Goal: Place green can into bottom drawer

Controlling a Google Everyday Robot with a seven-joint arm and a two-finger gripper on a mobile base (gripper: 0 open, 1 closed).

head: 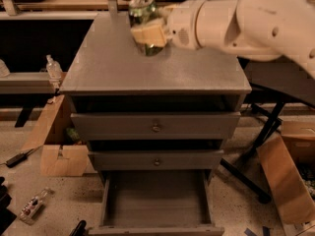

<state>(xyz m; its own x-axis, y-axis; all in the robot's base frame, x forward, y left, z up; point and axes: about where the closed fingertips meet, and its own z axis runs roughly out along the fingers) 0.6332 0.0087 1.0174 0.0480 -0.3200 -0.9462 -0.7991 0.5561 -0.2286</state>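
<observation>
One claw (148,34) above the cabinet top (147,70) gripping one green can (141,8), one bottom drawer (156,200), two upper drawers (155,125)

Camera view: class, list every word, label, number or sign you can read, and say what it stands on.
No text can be read anywhere.
Green can, held in the gripper above the cabinet top: white markings, too blurred to read.
Bottom drawer: plain, no label.

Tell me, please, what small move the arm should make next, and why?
Probably draw the gripper, shut on the green can above the cabinet top, toward the front edge: the open bottom drawer lies low in front, its floor bare.
</observation>
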